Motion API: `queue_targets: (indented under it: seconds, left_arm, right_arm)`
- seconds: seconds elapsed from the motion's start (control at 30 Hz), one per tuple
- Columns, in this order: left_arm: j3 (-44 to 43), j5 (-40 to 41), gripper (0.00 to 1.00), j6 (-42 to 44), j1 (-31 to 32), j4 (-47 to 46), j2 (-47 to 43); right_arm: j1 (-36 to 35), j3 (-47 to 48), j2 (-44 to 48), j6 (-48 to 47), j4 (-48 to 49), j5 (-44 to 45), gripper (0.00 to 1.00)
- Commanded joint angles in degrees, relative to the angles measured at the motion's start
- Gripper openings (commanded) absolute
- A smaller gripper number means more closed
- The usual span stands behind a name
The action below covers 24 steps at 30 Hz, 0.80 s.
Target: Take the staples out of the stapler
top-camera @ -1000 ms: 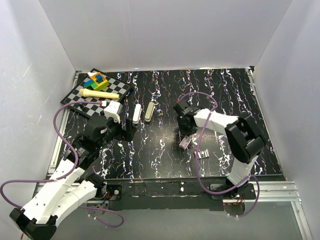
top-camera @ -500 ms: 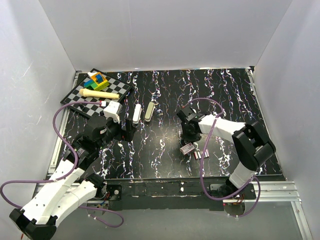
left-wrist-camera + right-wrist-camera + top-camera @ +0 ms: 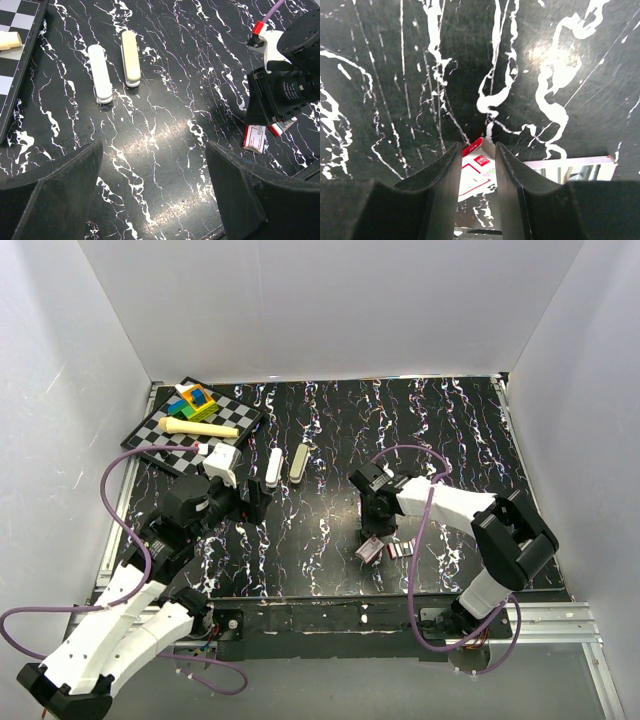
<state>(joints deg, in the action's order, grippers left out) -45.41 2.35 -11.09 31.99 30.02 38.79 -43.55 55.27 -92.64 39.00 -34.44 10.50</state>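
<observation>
The stapler [image 3: 273, 465] is a slim white bar lying flat on the black marbled table [image 3: 320, 420], with a cream bar [image 3: 298, 462] of the same shape beside it. Both show in the left wrist view, the stapler [image 3: 100, 73] left of the cream bar [image 3: 131, 58]. My left gripper [image 3: 257, 506] is open and empty, just short of the stapler; it also shows wide open in its own view [image 3: 156, 200]. My right gripper [image 3: 372, 538] is shut on a small red and white staple box [image 3: 367, 551], seen between its fingers [image 3: 445, 185] in the right wrist view [image 3: 479, 172].
A silvery tray-like piece [image 3: 400, 548] lies on the table right next to the staple box, and shows in the right wrist view [image 3: 570, 167]. A checkerboard [image 3: 160, 430] with coloured blocks [image 3: 192, 400] and a yellow bar [image 3: 198, 427] sits at the far left. White walls surround the table.
My right gripper has moved toward the near edge with the staple box in it. My left arm has drawn back slightly; the stapler and cream bar have not moved.
</observation>
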Motion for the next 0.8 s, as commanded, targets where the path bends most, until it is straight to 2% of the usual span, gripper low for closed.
queue_targets:
  seconds: [0.0,0.4,0.53,0.77]
  left_arm:
    - [0.41,-0.59,0.84,0.28,-0.26,0.30,-1.17]
    - [0.41,-0.68,0.84,0.28,-0.26,0.30,-2.22]
    - [0.49,-0.42,0.84,0.28,-0.17,0.30,-2.31]
    - [0.58,0.20,0.84,0.28,-0.26,0.39,-2.13]
  right_arm:
    - [-1.71,-1.03,2.55,6.69,-1.69,-2.50,0.41]
    - [-6.63,0.45,2.99,15.13,-0.02,-6.20,0.41]
    - [-7.69,1.69,4.13,16.81,-1.42,-2.35,0.41]
    - [-7.78,0.64,14.49,13.21,-6.43,4.35,0.41]
